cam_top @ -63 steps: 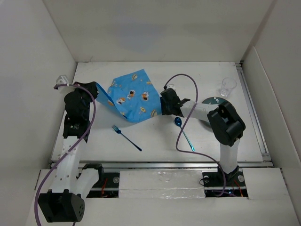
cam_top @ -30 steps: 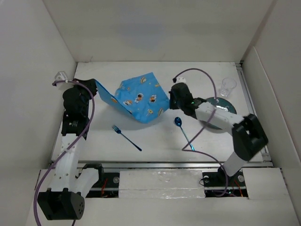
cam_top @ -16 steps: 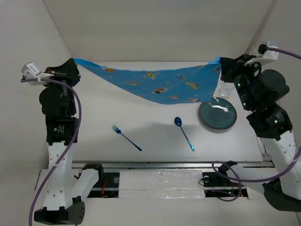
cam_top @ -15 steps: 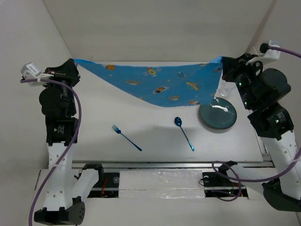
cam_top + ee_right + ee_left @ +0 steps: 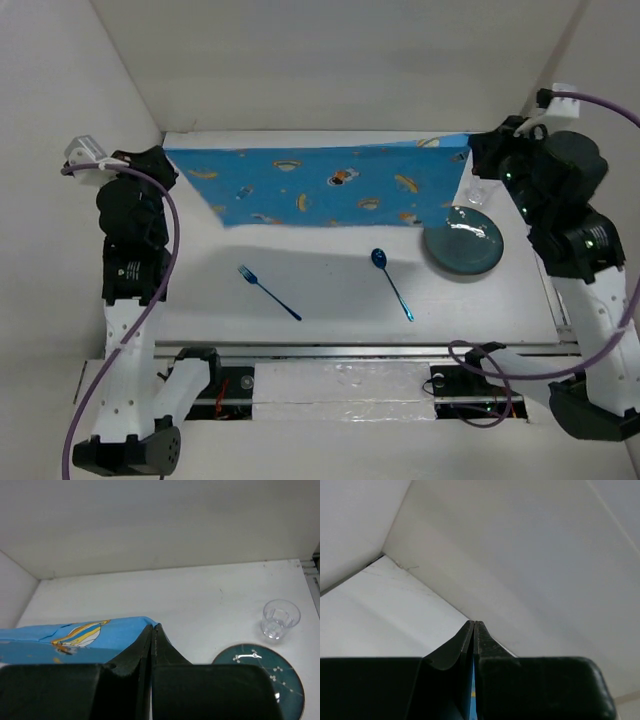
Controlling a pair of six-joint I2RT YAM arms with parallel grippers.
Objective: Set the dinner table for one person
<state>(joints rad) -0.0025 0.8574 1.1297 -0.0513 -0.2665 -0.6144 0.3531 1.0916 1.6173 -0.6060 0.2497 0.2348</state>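
Note:
A blue cartoon-printed placemat (image 5: 320, 187) hangs stretched above the far part of the white dinner table (image 5: 330, 290). My left gripper (image 5: 158, 160) is shut on its left corner, and in the left wrist view (image 5: 474, 625) only a blue sliver shows between the fingers. My right gripper (image 5: 472, 145) is shut on the right corner, with the cloth (image 5: 75, 637) trailing left of the gripper (image 5: 153, 627). A dark teal plate (image 5: 463, 240) (image 5: 260, 677) lies at the right, a clear glass (image 5: 479, 190) (image 5: 280, 618) behind it. A blue spoon (image 5: 391, 281) and a blue fork (image 5: 268, 291) lie in the middle.
White walls enclose the table on the left, back and right. A metal rail (image 5: 360, 350) runs along the near edge by the arm bases. Purple cables (image 5: 165, 240) loop beside both arms.
Both grippers lifted and drew apart, pulling the bunched placemat out into a taut wide strip; in the last half second it flattened and its lower edge levelled. Plate, spoon and fork stayed put.

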